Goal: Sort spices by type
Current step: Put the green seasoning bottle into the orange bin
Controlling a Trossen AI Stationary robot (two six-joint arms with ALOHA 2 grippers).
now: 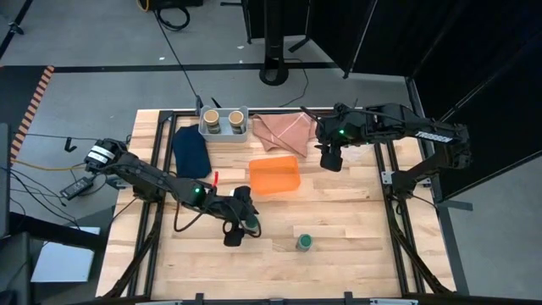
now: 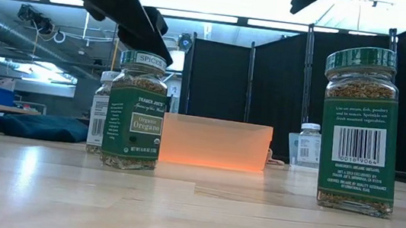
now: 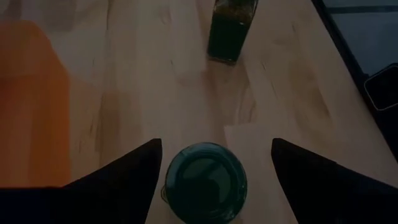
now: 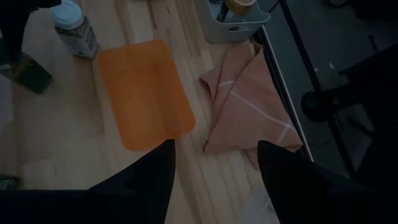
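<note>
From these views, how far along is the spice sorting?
Done: two tan-capped jars stand in the grey bin. In hand: the left gripper, open, straddles a green-capped jar. Left: the other green-capped jar, a white-capped jar; orange tray empty. The right gripper waits.

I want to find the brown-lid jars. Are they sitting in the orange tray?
No. From above, both tan-capped jars stand inside the grey bin at the table's back, and the orange tray holds nothing.
</note>
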